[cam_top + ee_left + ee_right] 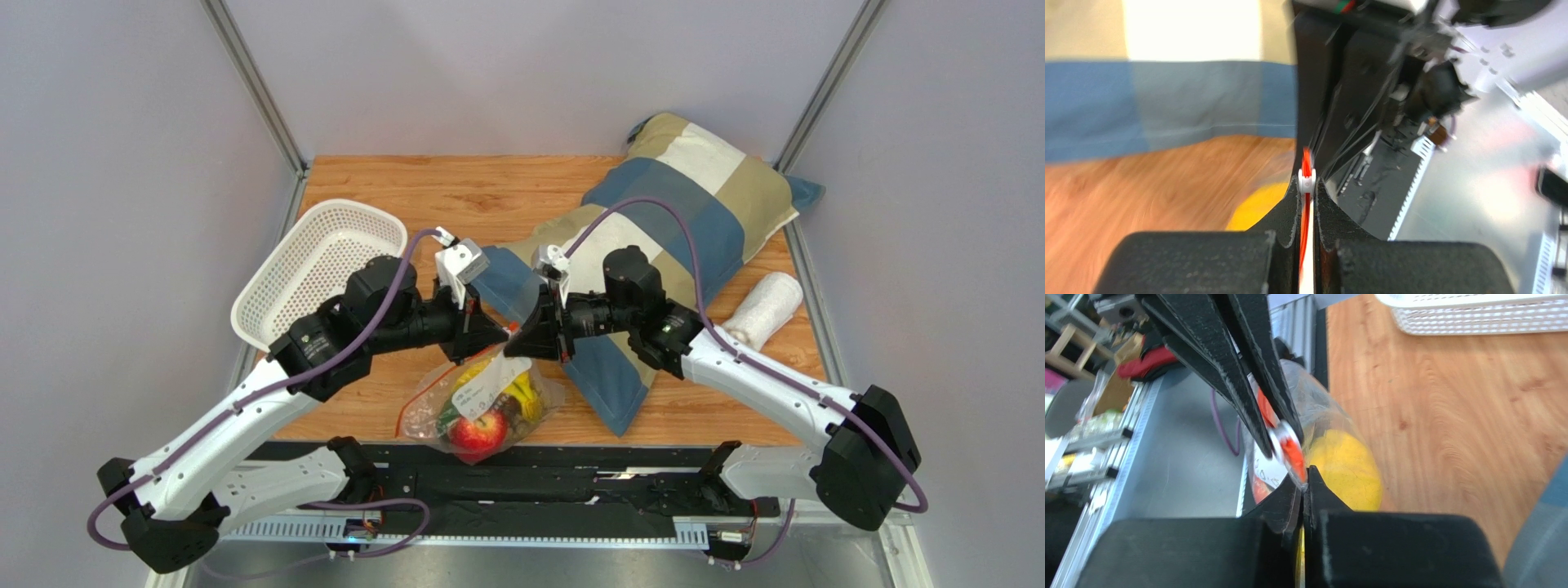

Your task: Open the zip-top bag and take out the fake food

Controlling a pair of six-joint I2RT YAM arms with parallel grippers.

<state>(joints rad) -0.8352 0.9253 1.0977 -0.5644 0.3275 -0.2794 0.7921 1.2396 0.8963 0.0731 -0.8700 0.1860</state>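
At 6 o'clock on the worktop, the zip-top bag, fake food inside, is pinched at its mouth by the left end effector and right end effector, both clamped shut, and is judged best parted by slow, opposed pulls.

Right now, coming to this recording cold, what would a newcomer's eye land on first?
The two arms meet nose to nose at the near centre, the left gripper and right gripper both pinched shut on the orange-red zipper edge of the zip-top bag. Colourful fake food shows through the clear plastic just below them. Behind lies a big blue-and-tan patchwork pillow, with a white mesh basket at the left.
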